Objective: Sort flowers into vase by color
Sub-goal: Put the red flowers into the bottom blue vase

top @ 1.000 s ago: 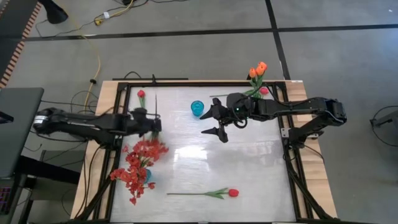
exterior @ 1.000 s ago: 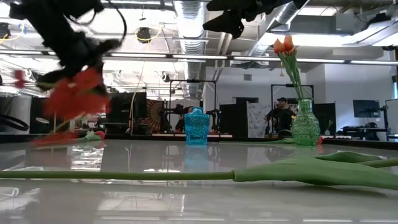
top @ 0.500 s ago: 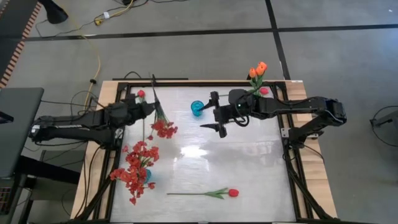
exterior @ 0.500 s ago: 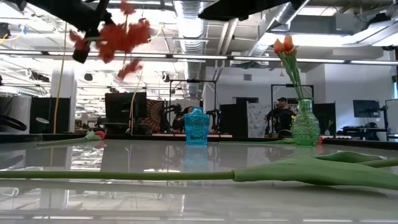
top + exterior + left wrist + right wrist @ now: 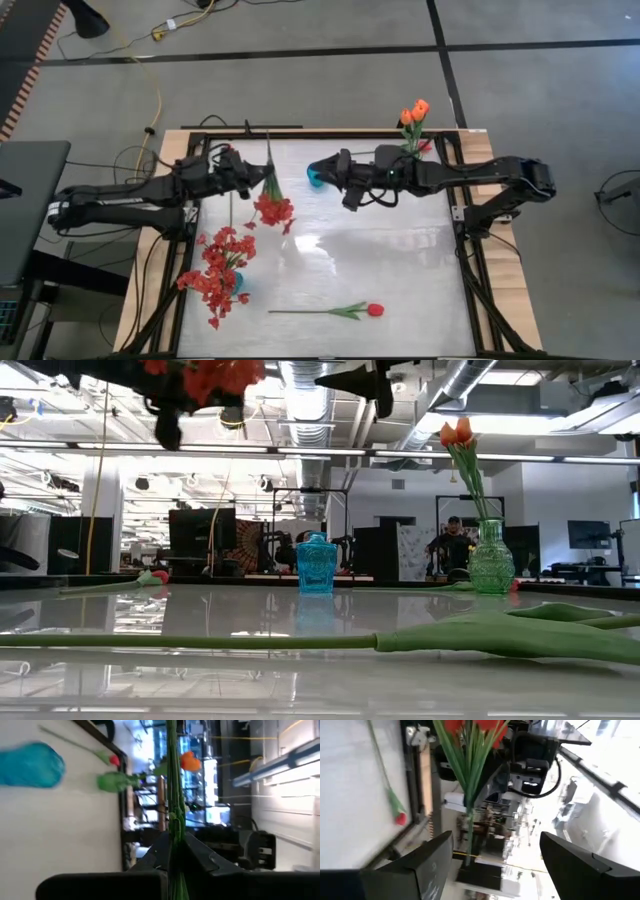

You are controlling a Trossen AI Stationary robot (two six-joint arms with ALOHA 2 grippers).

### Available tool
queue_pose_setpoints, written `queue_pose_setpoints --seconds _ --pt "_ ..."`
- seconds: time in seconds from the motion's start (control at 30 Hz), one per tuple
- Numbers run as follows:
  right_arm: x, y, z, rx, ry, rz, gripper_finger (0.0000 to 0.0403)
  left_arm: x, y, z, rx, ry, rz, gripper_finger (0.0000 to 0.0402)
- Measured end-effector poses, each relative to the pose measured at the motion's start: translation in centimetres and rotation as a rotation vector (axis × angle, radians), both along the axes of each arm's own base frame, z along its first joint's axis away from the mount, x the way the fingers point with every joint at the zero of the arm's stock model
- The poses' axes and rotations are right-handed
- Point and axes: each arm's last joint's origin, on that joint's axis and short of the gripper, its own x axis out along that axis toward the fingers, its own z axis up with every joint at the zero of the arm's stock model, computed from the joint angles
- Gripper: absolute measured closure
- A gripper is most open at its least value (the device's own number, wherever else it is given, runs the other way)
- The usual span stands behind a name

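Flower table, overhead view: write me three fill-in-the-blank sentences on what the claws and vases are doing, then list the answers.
1. The left claw is shut on the stems of a spray of small ____ blossoms, held above the table.
2. The orange tulips stand in the ____ vase.
3. The right claw is open beside the empty ____ vase.

Missing words: red; green; blue

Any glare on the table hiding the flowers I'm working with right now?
High view: a pale glare patch sits in the middle of the table, clear of the red spray in the left tool and the lying tulip. Low view: the surface mirrors the ceiling lights and the blue vase.
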Motion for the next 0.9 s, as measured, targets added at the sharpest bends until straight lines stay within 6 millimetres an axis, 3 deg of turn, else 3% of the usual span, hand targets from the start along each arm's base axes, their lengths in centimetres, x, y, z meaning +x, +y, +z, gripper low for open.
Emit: queue_pose_setpoints --seconds 0.43,0.67,0.9 --pt "1.7 1.0 -1.6 -0.026 0.012 0.048 0.0081 5.2 0.8 -1.1 -0.006 -0.177 -0.091 0.0391" --pt "1.7 1.1 -1.5 -0.023 0.005 0.087 0.0081 7.0 0.7 -2.4 -0.042 -0.202 -0.114 0.0391" --pt "3.2 0.6 -3.3 -0.019 0.02 0.101 0.0081 8.0 0.7 -3.0 -0.054 -0.237 -0.154 0.0391"
